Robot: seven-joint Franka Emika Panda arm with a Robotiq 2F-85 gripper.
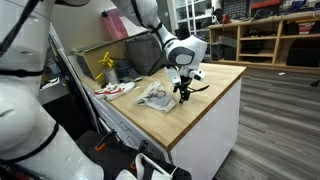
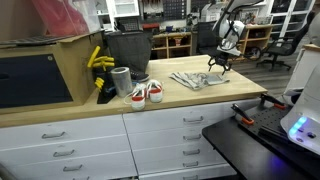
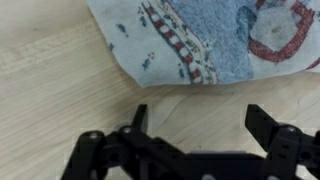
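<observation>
In an exterior view, a yellow thing (image 2: 97, 60) sits at the left of the counter (image 2: 205, 98), too small to identify. Just right of it stands a dark bin (image 2: 125, 48), with a grey cup (image 2: 121, 80) in front of it. Next come the shoes (image 2: 147, 93), red and white, side by side near the front edge. Further right lies the cloth (image 2: 190, 80), crumpled on the wood and apart from the shoes. At its right edge hangs the pincer (image 2: 219, 67), pointing down, close above the counter. In the wrist view the pincer is spread wide with nothing between its fingers (image 3: 140, 118). They sit over bare wood, just short of the cloth's edge. The cloth is blue-grey with red-striped patterning. Whether the fingers touch the counter cannot be told.
</observation>
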